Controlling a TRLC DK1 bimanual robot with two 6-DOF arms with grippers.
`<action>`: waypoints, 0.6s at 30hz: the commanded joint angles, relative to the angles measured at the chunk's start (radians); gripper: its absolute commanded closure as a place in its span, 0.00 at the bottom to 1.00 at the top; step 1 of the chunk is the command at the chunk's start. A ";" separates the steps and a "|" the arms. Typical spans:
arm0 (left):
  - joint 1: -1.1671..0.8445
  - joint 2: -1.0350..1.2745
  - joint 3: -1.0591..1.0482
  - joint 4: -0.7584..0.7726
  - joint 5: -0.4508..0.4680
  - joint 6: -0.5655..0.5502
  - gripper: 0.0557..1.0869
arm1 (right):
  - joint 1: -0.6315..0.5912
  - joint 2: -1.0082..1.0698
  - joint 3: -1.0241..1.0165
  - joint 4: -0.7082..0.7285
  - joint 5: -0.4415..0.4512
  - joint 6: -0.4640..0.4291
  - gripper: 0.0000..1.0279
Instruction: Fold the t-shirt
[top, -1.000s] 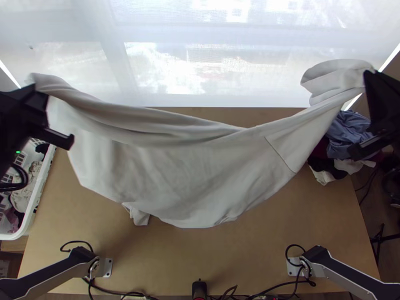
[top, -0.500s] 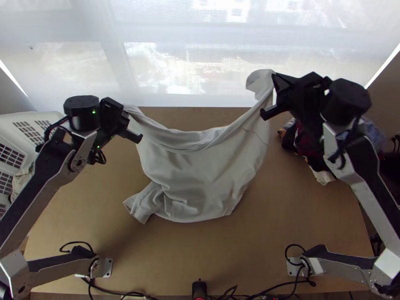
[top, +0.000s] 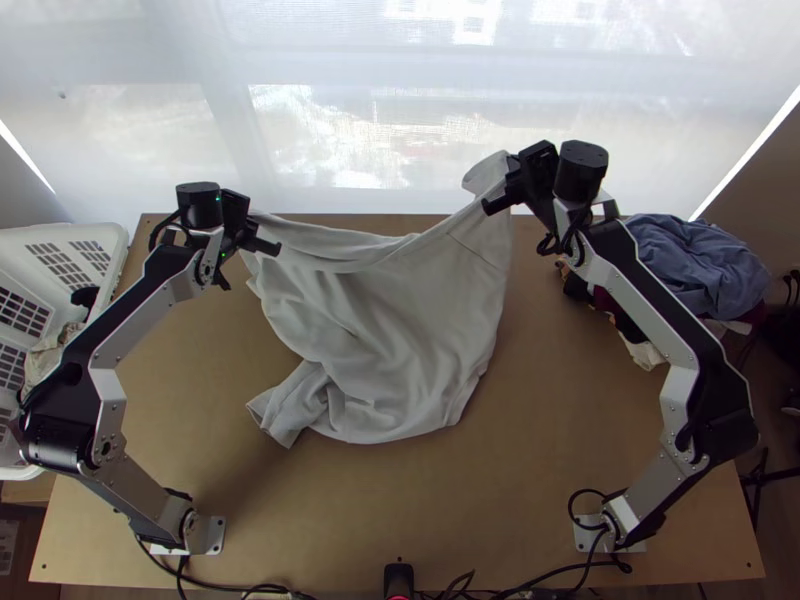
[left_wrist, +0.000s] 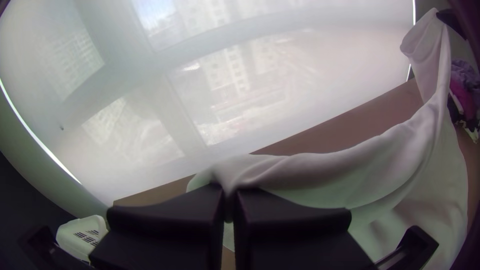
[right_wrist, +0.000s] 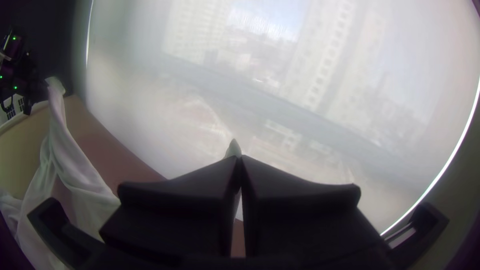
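Over the table (top: 580, 450), pale t-shirt (top: 400, 330), near end seemingly bunched, left pincer (top: 248, 222) and right pincer (top: 513, 172) pinching it

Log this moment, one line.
left gripper: holds cloth | right gripper: holds cloth | t-shirt: unfolded, slung between, lower part on table

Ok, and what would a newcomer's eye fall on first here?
Most likely the pale grey T-shirt, its upper edge sagging between the black left gripper and the black right gripper, over the light wooden table. Next, probably the bright white translucent window covering beyond the table's far edge, then the crumpled blue cloth past the table's right side.
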 joint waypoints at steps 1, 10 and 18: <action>0.048 0.119 0.031 0.050 0.004 -0.005 0.96 | 0.021 0.081 -0.014 -0.006 0.010 -0.006 0.91; 0.036 0.145 0.079 -0.024 0.004 -0.057 0.96 | 0.128 0.006 -0.074 -0.212 0.011 0.050 0.05; 0.019 0.083 0.076 -0.094 0.004 -0.115 0.96 | 0.459 -0.123 -0.188 -0.382 -0.047 0.027 0.05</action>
